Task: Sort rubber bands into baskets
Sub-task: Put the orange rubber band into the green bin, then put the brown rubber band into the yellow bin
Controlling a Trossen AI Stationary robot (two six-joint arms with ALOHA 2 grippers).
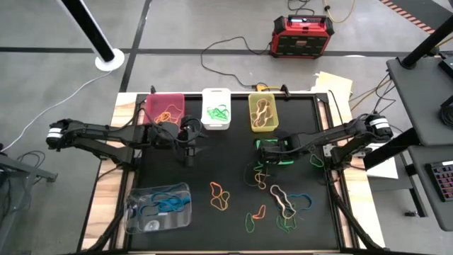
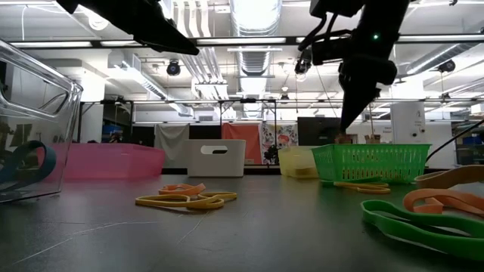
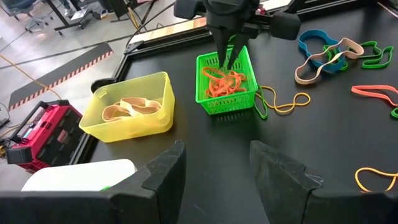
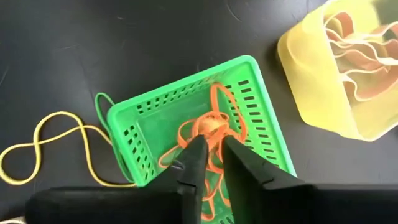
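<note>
My right gripper (image 4: 214,155) points steeply down into the small green mesh basket (image 4: 193,124), its fingers a narrow gap apart over a tangle of orange rubber bands (image 3: 225,82) lying in the basket. My left gripper (image 3: 214,180) hangs open and empty above the mat near the pink basket (image 1: 165,108) and the white basket (image 1: 216,108). The yellow basket (image 1: 262,113) holds tan bands; the clear basket (image 1: 159,207) at the near left holds blue ones. Loose bands (image 1: 287,202) lie on the mat at the near right. My right gripper's fingertips (image 4: 194,163) stand right at the orange bands (image 4: 211,127) in the green basket, coming from above. The bands rest on the basket's floor. Whether the fingers touch a band I cannot tell.
A yellow band (image 3: 283,102) lies beside the green basket. Orange bands (image 1: 218,197) and orange-green ones (image 1: 253,216) lie mid-mat. A red-black box (image 1: 301,35) with cables sits on the floor beyond the far edge. Bare mat lies between the two arms.
</note>
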